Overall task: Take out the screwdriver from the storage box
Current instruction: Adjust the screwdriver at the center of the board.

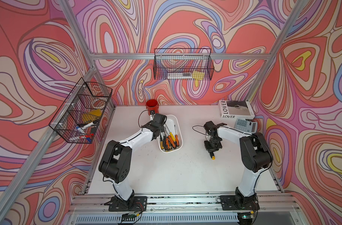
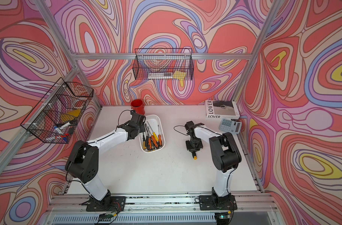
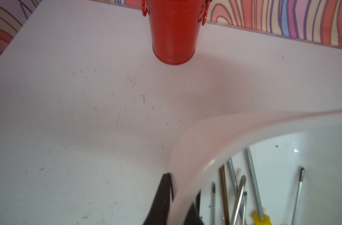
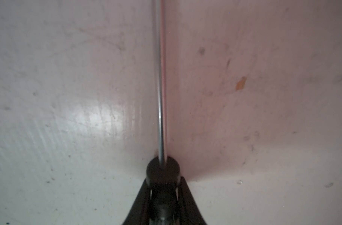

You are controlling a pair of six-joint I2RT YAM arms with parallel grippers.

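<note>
swirl-patterned walls (image 1: pixel 39 58) enclose a white tabletop (image 1: pixel 185 175). the box (image 1: pixel 180 134) sits left of centre with several other drivers (image 1: pixel 169 139) inside, and the left claw (image 3: pixel 182 187) is clamped on its rim. well right of the box, outside it, the screwdriver (image 1: pixel 213 157) is down at the tabletop, its black handle pinched by the right claw (image 4: pixel 163 183), yellow end poking out.
</note>
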